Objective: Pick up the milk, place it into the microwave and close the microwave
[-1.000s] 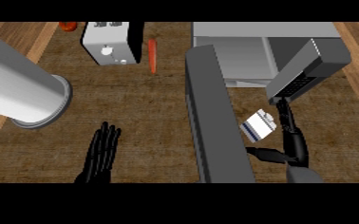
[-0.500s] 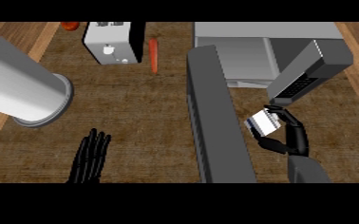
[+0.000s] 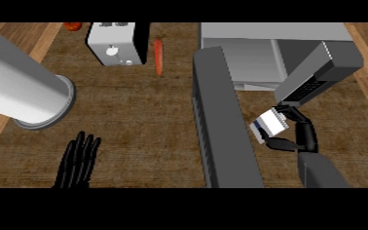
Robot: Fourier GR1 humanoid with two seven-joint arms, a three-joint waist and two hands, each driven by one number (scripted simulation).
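Observation:
The milk, a small white carton with a blue side, is held in my right hand, whose fingers and thumb curl round it. It hangs just in front of the open microwave, a grey box at the upper right. The microwave's dark door stands swung open to the left of the carton. Close above the hand is the microwave's control panel. My left hand rests open at the lower left with straight fingers, holding nothing.
A large grey cylinder lies at the left. A white toaster stands at the back with an orange carrot to its right. A red item shows at the top left edge.
My right hand has lifted the milk a little further up toward the microwave's opening. The left hand has drifted left and down.

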